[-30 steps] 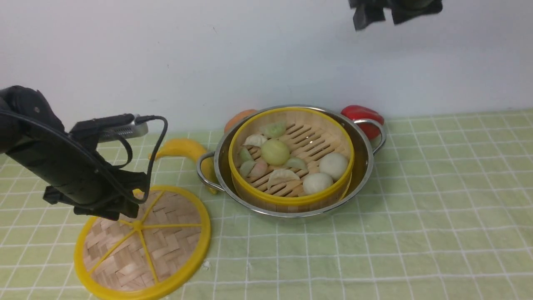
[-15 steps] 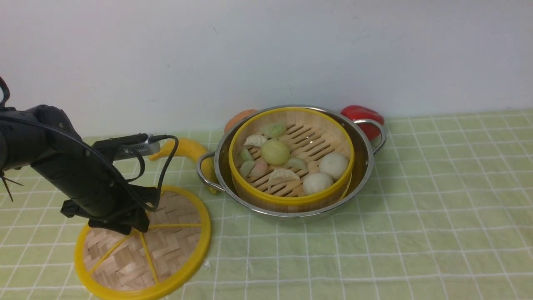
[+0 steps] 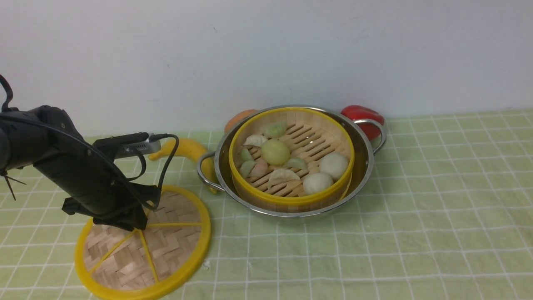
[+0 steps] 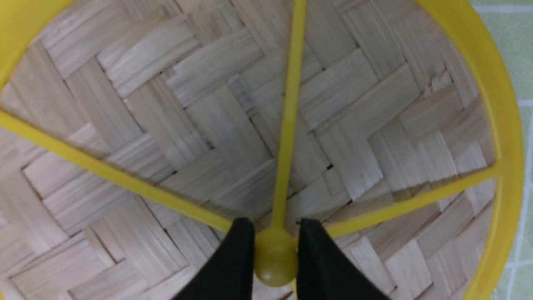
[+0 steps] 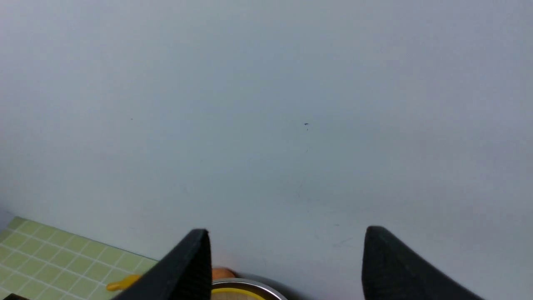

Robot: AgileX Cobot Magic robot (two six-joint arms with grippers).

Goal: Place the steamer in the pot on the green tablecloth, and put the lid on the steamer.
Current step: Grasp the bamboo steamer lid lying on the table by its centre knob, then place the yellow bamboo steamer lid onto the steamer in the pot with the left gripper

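Front view: round yellow-rimmed bamboo steamer (image 3: 291,200) sits inside the shiny steel pot (image 3: 363,166) on the green checked tablecloth (image 3: 437,208); flat woven-bamboo lid (image 3: 166,250) lies beside, under the left gripper (image 3: 132,225). Left wrist view: jaws clamp the lid's yellow centre knob (image 4: 275,262), its natural lifting point. Right wrist view: right gripper (image 5: 285,230), jaws apart, empty, held clear.

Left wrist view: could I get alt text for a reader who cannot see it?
The left gripper clasps the yellow knob at the centre of the lid, a woven bamboo disc with yellow spokes and a thick yellow rim. A strip of the green tablecloth shows beyond the rim.
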